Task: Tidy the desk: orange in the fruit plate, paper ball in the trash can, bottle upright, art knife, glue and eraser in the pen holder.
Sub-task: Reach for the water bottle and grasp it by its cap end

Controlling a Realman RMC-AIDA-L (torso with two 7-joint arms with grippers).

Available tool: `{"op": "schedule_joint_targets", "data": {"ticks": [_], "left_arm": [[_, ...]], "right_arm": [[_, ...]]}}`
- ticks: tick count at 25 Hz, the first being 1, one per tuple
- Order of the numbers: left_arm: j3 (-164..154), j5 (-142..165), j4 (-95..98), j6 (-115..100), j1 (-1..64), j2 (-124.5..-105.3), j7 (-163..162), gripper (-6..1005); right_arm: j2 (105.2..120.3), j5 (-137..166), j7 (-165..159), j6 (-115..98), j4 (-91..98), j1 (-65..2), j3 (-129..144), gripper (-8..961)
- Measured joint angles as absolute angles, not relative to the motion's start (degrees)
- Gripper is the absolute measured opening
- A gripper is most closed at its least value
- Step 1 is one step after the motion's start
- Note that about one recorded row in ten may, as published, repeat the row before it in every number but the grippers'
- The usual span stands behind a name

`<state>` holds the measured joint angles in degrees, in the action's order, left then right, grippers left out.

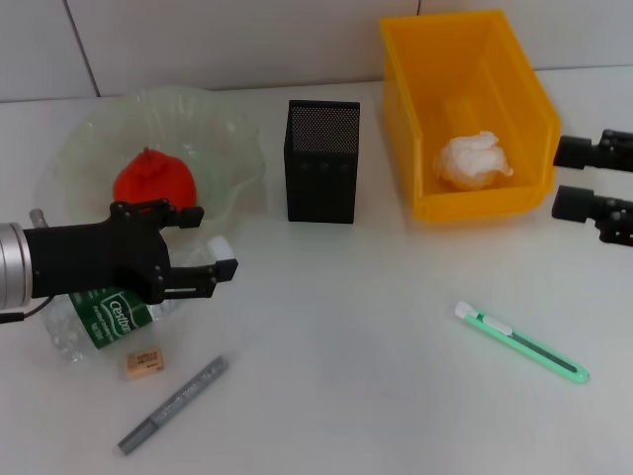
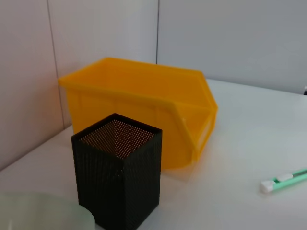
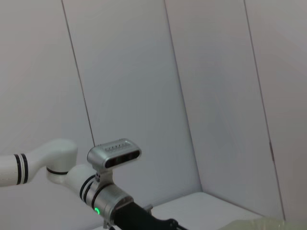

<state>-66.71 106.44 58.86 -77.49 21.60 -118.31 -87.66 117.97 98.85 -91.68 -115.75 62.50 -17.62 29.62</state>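
L gripper [image 1: 220,242], fingers spread, nothing pinched, hovers near desk's left edge over 1 clear plastic bottle [image 1: 84,322] lying flat w/ green label. Beside it: 1 tan eraser [image 1: 144,362], 1 grey glue pen [image 1: 174,405]. 1 orange [image 1: 153,182] in glass fruit plate [image 1: 229,134]. 1 black mesh pen holder [image 1: 322,160] mid-desk. 1 paper ball [image 1: 473,159] in yellow bin [image 1: 411,107]. 1 green art knife [image 1: 521,342] front right. R gripper [image 1: 566,176] spread at right edge.

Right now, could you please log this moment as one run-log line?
orange in fruit plate | paper ball in trash can | left gripper open over lying bottle | right gripper open beside trash can
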Motion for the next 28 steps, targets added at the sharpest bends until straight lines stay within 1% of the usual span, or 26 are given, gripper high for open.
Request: {"op": "schedule_joint_targets", "data": {"ticks": [5,7,8,12,23,28], "left_arm": [[-65.60,103.07,58.90,-77.79,21.15,-118.23,-87.62,814],[-65.60,103.07,58.90,-77.79,21.15,-118.23,-87.62,814],[-64.85,102.02,58.85,-78.33,21.12,-118.21,-87.55,814],[-61.76,99.78,58.31,-81.52,21.01,-118.24,-86.11,814],[-55.58,99.54,55.95,-87.86,19.10,-117.92,-81.60,814],[-51.10,99.81,52.83,-90.12,19.27,-117.31,-78.57,814]], "right_arm": [[117.87,104.51,-91.64,-115.83,61.15,-18.16,30.86,606],[118.24,107.95,-91.46,-115.44,61.09,-18.98,31.68,606],[118.74,110.68,-90.65,-115.04,60.65,-19.95,32.12,606],[119.03,113.04,-88.75,-113.95,58.70,-21.18,32.96,606],[119.17,113.59,-87.24,-109.61,55.88,-23.26,37.19,606],[119.20,113.41,-88.12,-108.10,55.54,-24.18,41.92,606]]}}
